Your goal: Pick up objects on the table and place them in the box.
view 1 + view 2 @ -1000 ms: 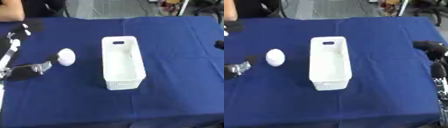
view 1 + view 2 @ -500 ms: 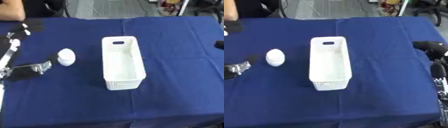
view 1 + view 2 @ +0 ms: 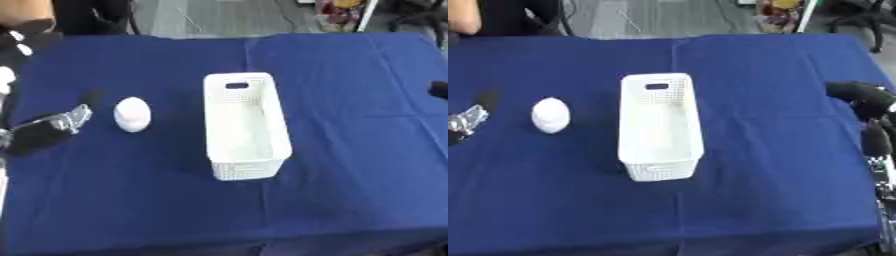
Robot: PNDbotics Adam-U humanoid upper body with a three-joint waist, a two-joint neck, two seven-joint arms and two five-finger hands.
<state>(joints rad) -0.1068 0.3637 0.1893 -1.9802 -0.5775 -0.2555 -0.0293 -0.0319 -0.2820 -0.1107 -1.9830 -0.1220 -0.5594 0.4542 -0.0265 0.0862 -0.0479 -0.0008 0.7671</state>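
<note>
- Centrally, 1 white box [image 3: 248, 125] stands on the blue table [image 3: 350, 150].
- Left of it lies 1 white egg-shaped object [image 3: 132, 114].
- Left hand [image 3: 52, 127] at mid-left, near the object, holding nothing; finger state unclear.
- Right hand [image 3: 866, 100] at right edge, fingers unclear.

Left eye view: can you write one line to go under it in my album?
The robot's left hand waits beside a white egg-shaped object, left of the white box.

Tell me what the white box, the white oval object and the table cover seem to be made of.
Box: probably matte moulded plastic, given its perforated lattice walls and handle slot. Oval object: smooth, matte white; material unclear. Table cover: blue cloth, judging by its creases.
</note>
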